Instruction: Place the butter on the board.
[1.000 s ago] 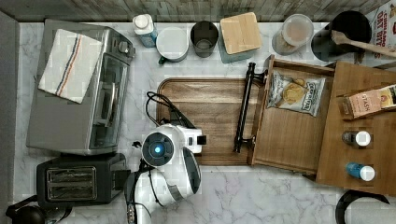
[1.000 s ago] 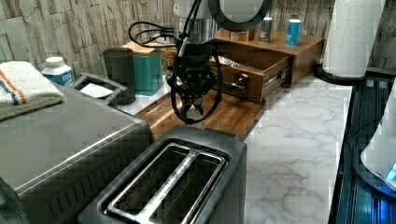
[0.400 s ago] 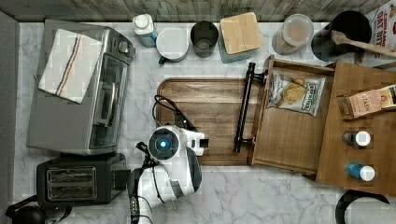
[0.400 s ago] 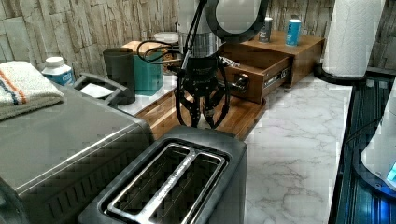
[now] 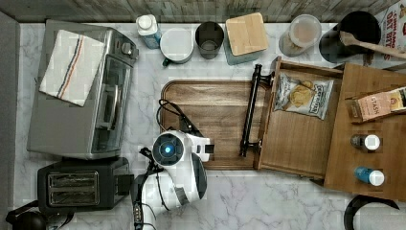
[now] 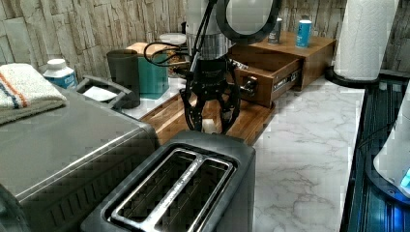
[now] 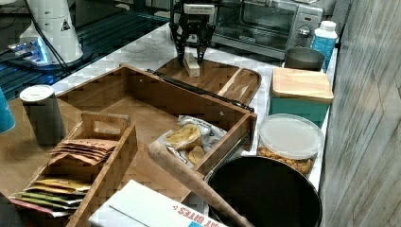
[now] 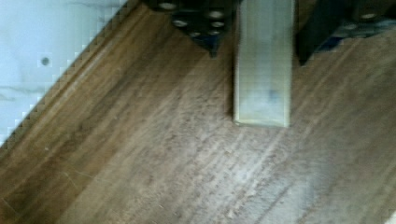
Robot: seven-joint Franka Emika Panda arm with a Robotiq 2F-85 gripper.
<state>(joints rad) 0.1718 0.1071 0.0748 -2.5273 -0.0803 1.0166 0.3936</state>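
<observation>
Looks like the release step: pale rectangular butter stick (image 8: 262, 70) sits on the dark-brown grooved wooden board (image 5: 220, 103), between the black gripper's (image 6: 211, 120) spread-apart jaws. Next it just needs a straight lift clear.

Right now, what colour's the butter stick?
Pale cream-yellow butter, clearest in the wrist view, lying on the board.

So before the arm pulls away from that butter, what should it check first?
1. Butter resting on the board: ok, it looks set down.
2. Gripper open, fingers apart from the butter: ok in the wrist view.
3. Butter well inside the board's rim: ok.
4. Butter stable once released: cannot tell.
5. Path upward free of the toaster and drawer handle: ok, judging by the top view.
</observation>
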